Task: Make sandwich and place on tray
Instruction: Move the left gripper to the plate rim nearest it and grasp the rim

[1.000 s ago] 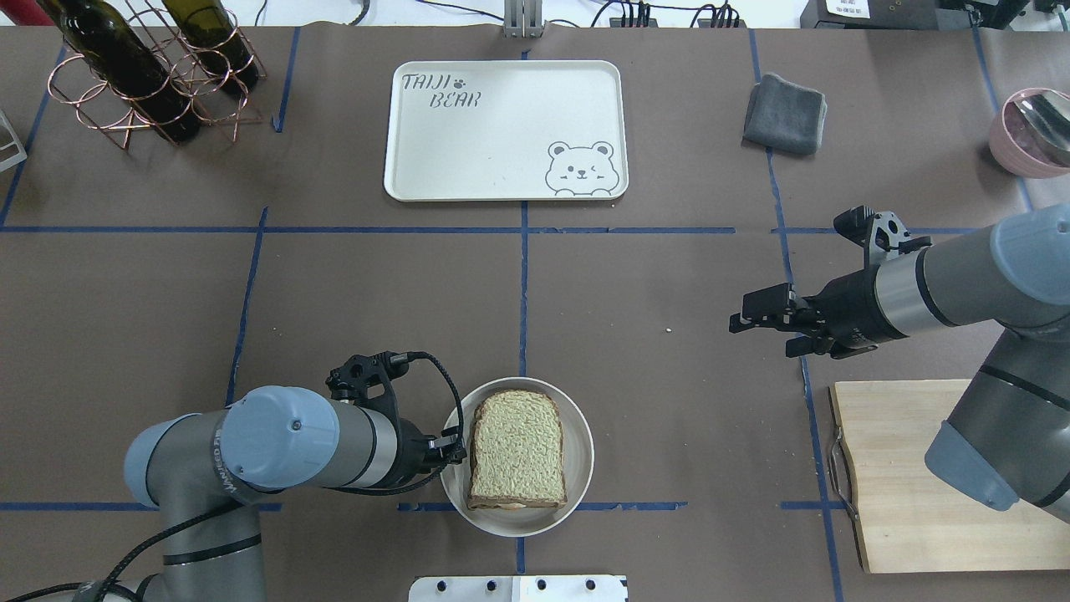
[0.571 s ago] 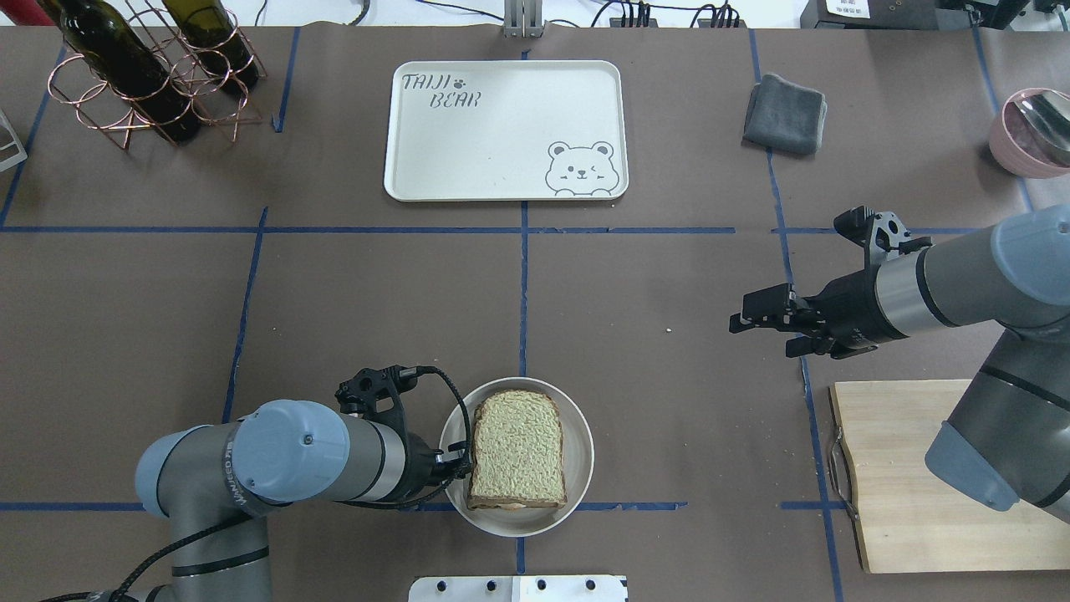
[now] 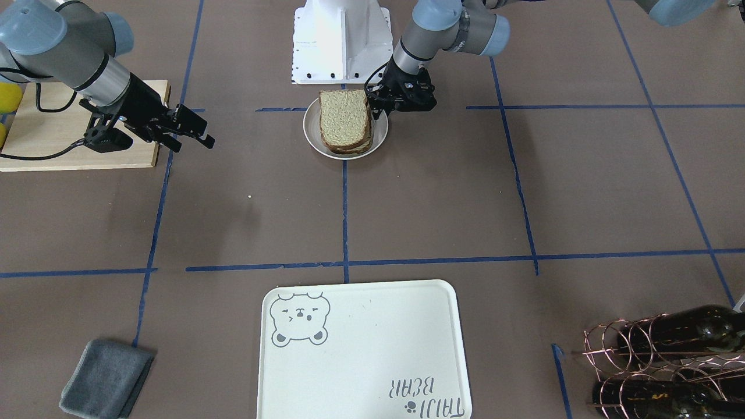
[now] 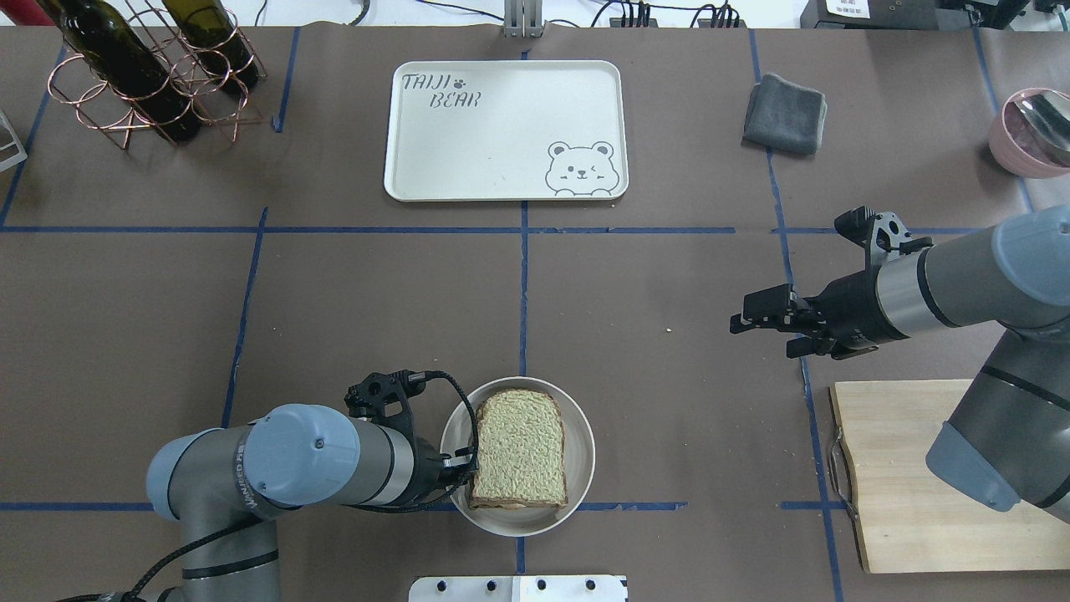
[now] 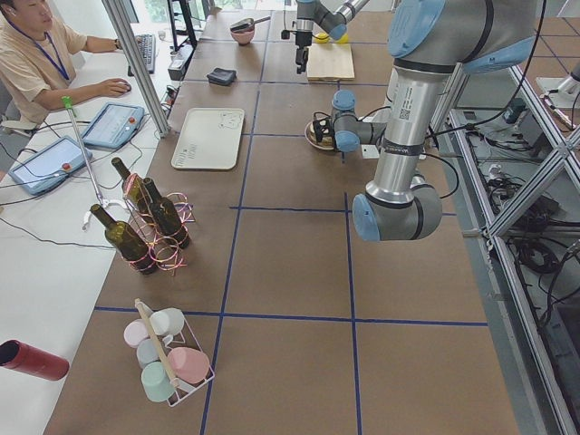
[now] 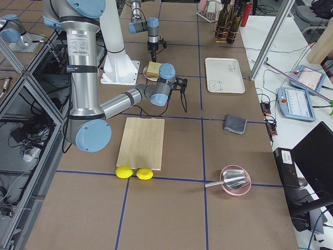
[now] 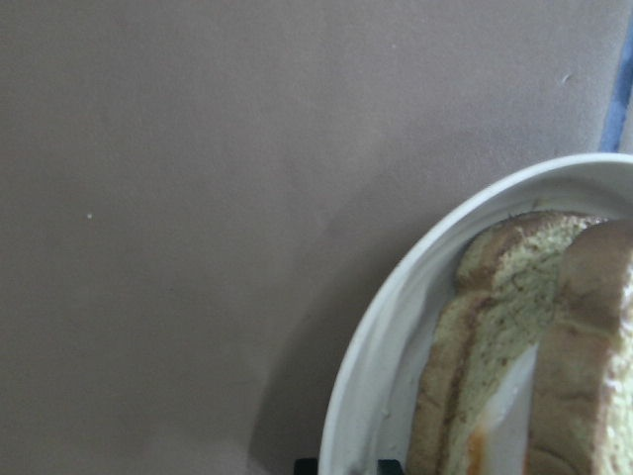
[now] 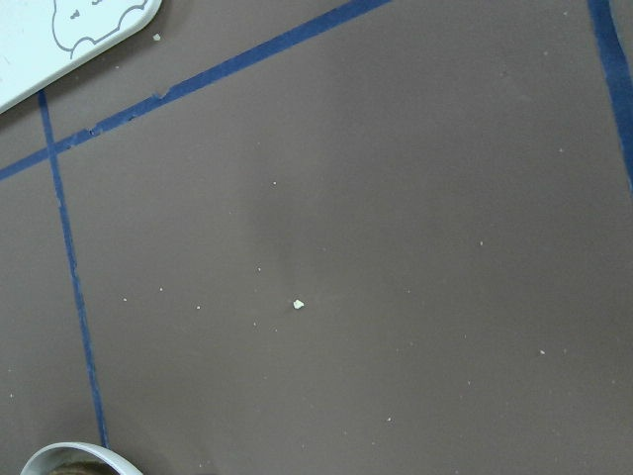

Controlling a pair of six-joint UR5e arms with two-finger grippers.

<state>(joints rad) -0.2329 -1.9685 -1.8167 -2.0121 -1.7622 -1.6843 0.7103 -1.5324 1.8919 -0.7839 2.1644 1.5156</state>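
The sandwich [image 4: 518, 451] lies on a small round cream plate [image 4: 578, 435] at the near middle of the table. In the left wrist view the white-and-orange egg [image 7: 504, 396] shows between the two slices [image 7: 514, 327]. My left gripper [image 4: 461, 468] is at the plate's left rim [image 7: 396, 327], its dark fingertips close together on either side of it. It also shows in the front view [image 3: 375, 107]. My right gripper [image 4: 740, 322] is open and empty, held above the table far to the right. The cream tray [image 4: 501, 134] with the bear face lies at the far middle.
A pale wooden cutting board [image 4: 903, 477] lies under my right arm, with two lemons [image 6: 132, 173] at its end. A grey cloth [image 4: 786, 113] lies right of the tray. A wire rack of bottles [image 4: 150, 75] stands far left. A pink bowl [image 4: 1032, 130] is far right.
My left arm has moved right and a little nearer, bringing its gripper onto the plate's left rim. The plate, sandwich and right arm have hardly moved.
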